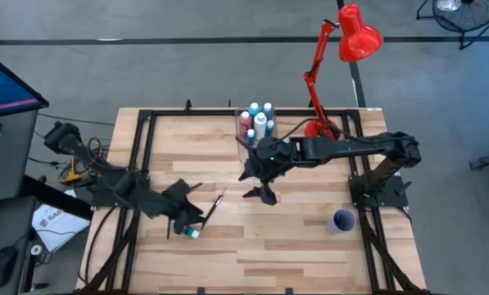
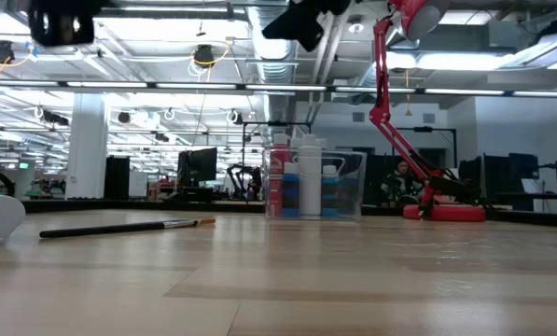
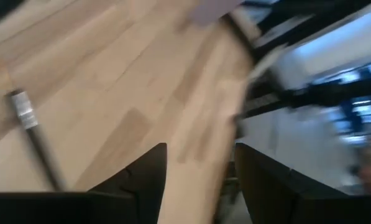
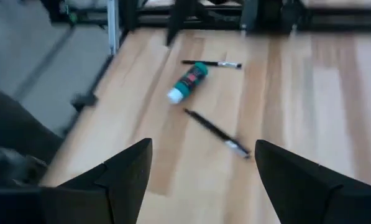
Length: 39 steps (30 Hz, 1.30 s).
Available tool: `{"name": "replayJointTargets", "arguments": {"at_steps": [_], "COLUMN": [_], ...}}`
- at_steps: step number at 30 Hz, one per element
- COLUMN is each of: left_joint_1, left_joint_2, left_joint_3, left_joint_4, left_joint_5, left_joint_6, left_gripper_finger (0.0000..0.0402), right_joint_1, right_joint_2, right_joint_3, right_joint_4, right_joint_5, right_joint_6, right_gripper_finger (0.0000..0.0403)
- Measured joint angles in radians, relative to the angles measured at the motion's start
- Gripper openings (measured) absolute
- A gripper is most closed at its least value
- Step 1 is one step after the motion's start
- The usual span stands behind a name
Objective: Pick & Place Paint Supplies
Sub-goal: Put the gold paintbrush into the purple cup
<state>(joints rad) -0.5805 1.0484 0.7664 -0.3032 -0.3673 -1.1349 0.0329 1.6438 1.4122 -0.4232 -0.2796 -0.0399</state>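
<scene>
Wooden counter (image 1: 310, 238) is carrying a paintbrush (image 1: 214, 206) lying lengthwise just beside the nearer left gripper (image 1: 187, 220), whose jaws are standing apart, holding nothing.

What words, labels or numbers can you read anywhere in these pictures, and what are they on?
None can be read.
Paint bottles in the clear box: labels too small.
Blue-green paint tube: label blurred.
White paper beside the table: dark print, too small.
</scene>
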Motion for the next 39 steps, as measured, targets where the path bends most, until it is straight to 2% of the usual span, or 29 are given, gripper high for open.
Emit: {"name": "replayJointTargets", "arguments": {"at_steps": [4,13,18,23,28,32,39], "left_joint_1": [0.001,-0.025,-0.064,-0.099,-0.121,-0.135,-0.148], "left_joint_2": [0.066,0.208,0.238,0.234,0.234,0.234,0.234], "left_joint_3": [-0.019,-0.03,-0.03,-0.03,-0.03,-0.03,-0.03], "left_joint_4": [-0.015,0.011,0.021,0.022,0.036,0.044,0.051], "left_joint_5": [-0.007,-0.03,-0.03,-0.051,-0.055,-0.06,-0.095], "left_joint_6": [-0.027,-0.118,-0.17,-0.208,-0.244,-0.267,-0.285], "left_gripper_finger": [0.0179,0.0177,0.0176,0.0176,0.0176,0.0176,0.0176], "right_joint_1": [0.006,0.016,0.01,0.005,-0.018,-0.049,-0.085], "right_joint_2": [0.041,0.227,0.359,0.497,0.604,0.644,0.671], "right_joint_3": [0.005,0.002,0.095,0.255,0.385,0.439,0.453], "right_joint_4": [0.094,0.163,0.086,-0.008,-0.082,-0.13,-0.21], "right_joint_5": [0.02,0.06,0.062,0.062,0.069,0.074,0.076], "right_joint_6": [-0.2,-0.225,-0.261,-0.379,-0.415,-0.415,-0.432], "right_gripper_finger": [0.0277,0.0277,0.0277,0.0277,0.0277,0.0277,0.0277]}}
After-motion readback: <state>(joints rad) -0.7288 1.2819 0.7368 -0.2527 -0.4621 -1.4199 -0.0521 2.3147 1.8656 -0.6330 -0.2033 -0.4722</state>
